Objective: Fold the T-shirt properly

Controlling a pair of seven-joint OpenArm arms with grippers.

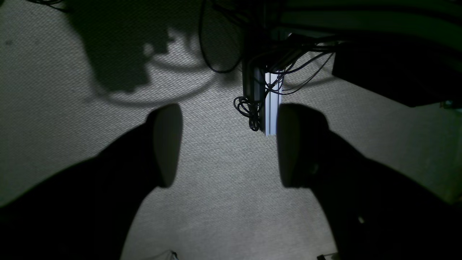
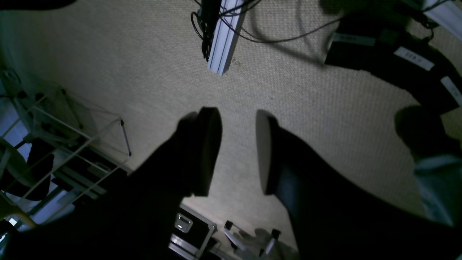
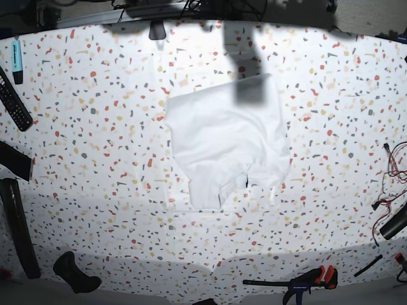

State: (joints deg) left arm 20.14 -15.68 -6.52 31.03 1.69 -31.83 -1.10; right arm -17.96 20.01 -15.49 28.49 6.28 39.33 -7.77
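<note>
— How many shirts do we count?

— One T-shirt (image 3: 226, 143), unfolded, mid-tabletop (image 3: 95, 190) toward the far edge, long axis running far to near.

— Our grippers?

— Two. Left gripper (image 1: 229, 144) spread wide; right gripper (image 2: 238, 151) parted less. Both empty, over carpet.

— Around it?

— One remote (image 3: 14, 98) at the left edge, one clamp (image 3: 305, 279) at the near edge. Nothing touches the shirt.

No readable text anywhere. White labels (image 2: 413, 58) on the black case, upper right of right wrist view, are too blurred to make out.
</note>
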